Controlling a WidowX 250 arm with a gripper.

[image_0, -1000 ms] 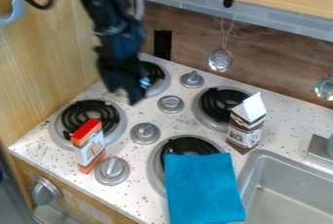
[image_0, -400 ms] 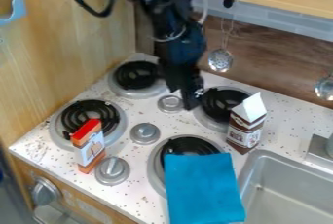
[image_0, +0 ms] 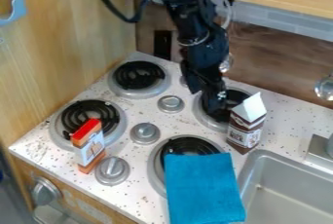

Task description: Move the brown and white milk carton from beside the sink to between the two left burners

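The black gripper (image_0: 213, 105) hangs over the back right burner (image_0: 203, 116), just left of a brown and white milk carton (image_0: 244, 129) that stands upright between that burner and the sink. A bright blue cloth (image_0: 203, 189) lies over the front part of the front right burner (image_0: 156, 169). At the front left, an orange and white box with a red top (image_0: 89, 146) stands upright at the edge of the front left burner (image_0: 58, 140).
Grey knobs (image_0: 145, 133) sit among the burners. The metal sink (image_0: 289, 189) is at the lower right, with the faucet base (image_0: 319, 152) behind it. A wooden wall (image_0: 65, 47) borders the left, and a shelf (image_0: 299, 4) runs above the back.
The arm and gripper have moved right, from above the back left burner to above the back right burner near the milk carton. The cloth, box and carton have stayed in place.
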